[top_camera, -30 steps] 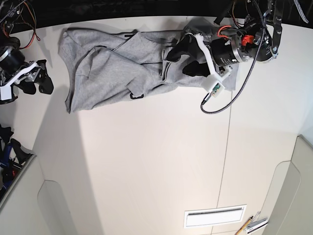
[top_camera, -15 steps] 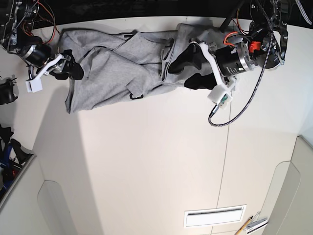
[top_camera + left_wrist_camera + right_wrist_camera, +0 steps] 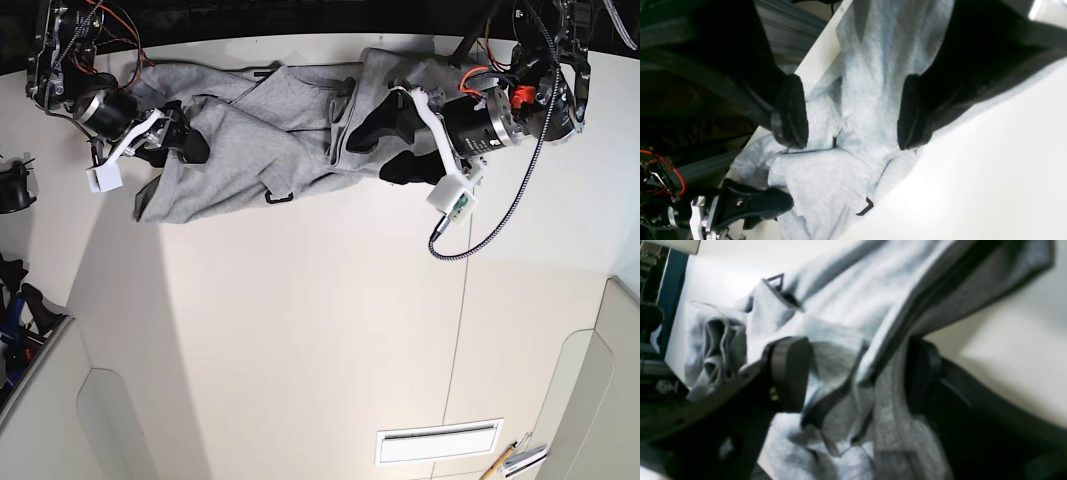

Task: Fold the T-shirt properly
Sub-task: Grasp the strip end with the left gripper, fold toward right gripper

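Note:
The grey T-shirt (image 3: 270,130) lies crumpled along the table's far edge, with bits of black lettering showing at its folds. My left gripper (image 3: 378,148) is on the shirt's right part. In the left wrist view (image 3: 851,113) its jaws stand wide open, with cloth (image 3: 867,83) lying under and between them. My right gripper (image 3: 180,140) is at the shirt's left end. In the right wrist view (image 3: 857,376) it is open, with a bunched fold of the shirt (image 3: 840,323) between its fingers. The right gripper also shows in the left wrist view (image 3: 753,203).
A braided cable (image 3: 490,215) hangs from the left arm over the table. A white vent slot (image 3: 440,442) and pens (image 3: 515,460) are at the near right. Dark equipment (image 3: 10,190) stands off the table's left edge. The table's far edge (image 3: 300,42) runs just behind the shirt.
My right arm has come in from the left onto the shirt's left end and pushed that edge inward. My left gripper has shifted slightly on the shirt's right part.

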